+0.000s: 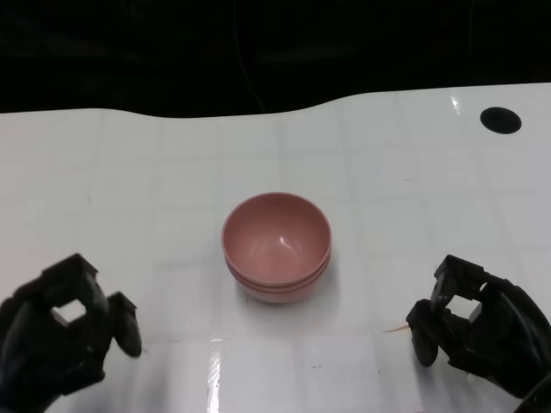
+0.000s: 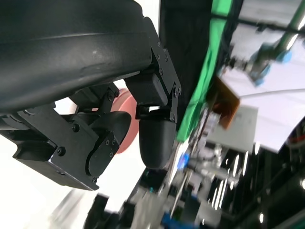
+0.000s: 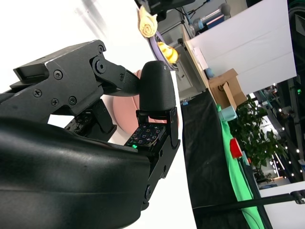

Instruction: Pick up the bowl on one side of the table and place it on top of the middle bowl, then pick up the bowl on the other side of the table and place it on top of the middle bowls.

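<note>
A glossy white worktop (image 1: 155, 172) with a faint grid of pale squares fills most of the head view and catches bright glints of overhead light. Its far edge curves against a black backdrop (image 1: 258, 52). A round black hole (image 1: 500, 120) sits near its far right corner. The right wrist view shows a green cloth (image 3: 240, 186), a leafy potted plant (image 3: 255, 138), a brown cardboard box (image 3: 224, 88) and a white wall panel (image 3: 248, 43).
</note>
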### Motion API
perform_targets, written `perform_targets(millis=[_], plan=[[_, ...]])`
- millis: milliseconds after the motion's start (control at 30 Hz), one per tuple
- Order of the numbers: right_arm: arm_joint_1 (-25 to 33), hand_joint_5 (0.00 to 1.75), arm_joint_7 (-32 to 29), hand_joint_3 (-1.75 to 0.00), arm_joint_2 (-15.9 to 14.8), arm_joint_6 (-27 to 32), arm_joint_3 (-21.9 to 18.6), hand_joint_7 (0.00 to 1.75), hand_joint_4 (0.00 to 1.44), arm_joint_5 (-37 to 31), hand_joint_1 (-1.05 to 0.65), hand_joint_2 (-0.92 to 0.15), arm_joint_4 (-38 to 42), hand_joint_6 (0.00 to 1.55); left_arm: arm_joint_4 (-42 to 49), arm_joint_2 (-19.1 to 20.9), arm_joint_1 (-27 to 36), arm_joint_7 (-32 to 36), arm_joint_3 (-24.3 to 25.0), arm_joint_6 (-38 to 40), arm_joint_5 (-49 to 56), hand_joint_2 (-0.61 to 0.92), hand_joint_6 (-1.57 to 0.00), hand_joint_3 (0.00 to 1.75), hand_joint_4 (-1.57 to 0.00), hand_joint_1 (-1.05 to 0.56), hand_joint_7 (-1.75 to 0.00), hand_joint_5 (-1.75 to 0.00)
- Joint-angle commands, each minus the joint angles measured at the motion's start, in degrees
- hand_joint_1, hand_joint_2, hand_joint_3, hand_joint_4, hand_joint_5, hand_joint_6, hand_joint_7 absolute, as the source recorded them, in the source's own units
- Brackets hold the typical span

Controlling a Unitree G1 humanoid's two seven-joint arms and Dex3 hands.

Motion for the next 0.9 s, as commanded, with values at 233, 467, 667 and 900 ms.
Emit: perform_targets(millis=[233,467,667,900], plan=[[0.3,1.75,0.8,-0.88,-1.4,-1.3,-0.7,1.47,0.89,0.3,-0.12,-0.62,0.1,0.78,4.6,1.1,0.0,-2.4,0.3,1.0,0.1,0.39,-0.83,1.37,-0.93,-0.08,-1.75,-1.75],[-0.4,1.75,1.5,-0.85,-1.3,-2.4,-0.7,1.45,0.89,0.3,-0.14,-0.63,1.6,0.78,6.1,1.0,-0.6,-3.0,0.4,-0.6,1.0,0.41,-0.82,1.43,-0.93,-0.07,-1.75,-1.75],[-0.5,1.75,1.7,-0.85,-1.9,-1.9,-0.6,1.46,0.9,0.1,-0.13,-0.65,1.2,0.78,5.3,0.7,-0.3,-2.0,0.2,-1.2,2.0,0.35,-0.83,1.49,-0.93,-0.06,-1.75,-1.75],[-0.8,1.75,2.3,-0.86,-2.3,-1.4,-0.7,1.49,0.9,0.6,-0.12,-0.65,0.8,0.77,3.7,0.4,0.2,-1.0,0.3,-0.3,2.4,0.32,-0.82,1.51,-0.93,-0.05,-1.75,-1.75]])
